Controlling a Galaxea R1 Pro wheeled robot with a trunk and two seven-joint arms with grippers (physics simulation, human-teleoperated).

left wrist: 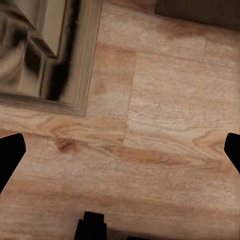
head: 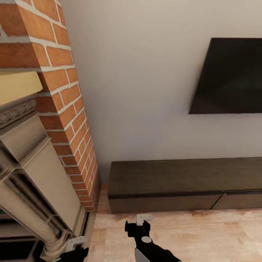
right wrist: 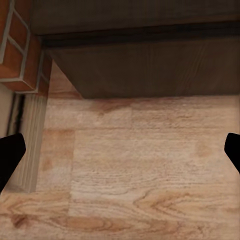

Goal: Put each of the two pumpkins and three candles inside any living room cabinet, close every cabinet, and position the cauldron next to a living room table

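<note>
The cabinet [head: 182,178] is a long low dark-brown unit against the white wall, and its drawer fronts sit flush. My right gripper [head: 138,227] hangs low over the wood floor in front of the cabinet's left end. In the right wrist view, the right gripper [right wrist: 120,152] is open with bare floor between its fingers and the cabinet [right wrist: 150,65] just ahead. My left gripper [left wrist: 120,152] is open too, over the floor beside the fireplace base [left wrist: 45,55]. A corner of the cabinet [left wrist: 200,12] shows beyond it. The pumpkins, candles, cauldron and table are out of view.
A beige fireplace surround [head: 32,171] and a brick chimney [head: 69,109] stand close on the left. A dark television [head: 229,76] hangs on the wall above the cabinet. Pale wood floor [head: 203,236] runs to the right in front of the cabinet.
</note>
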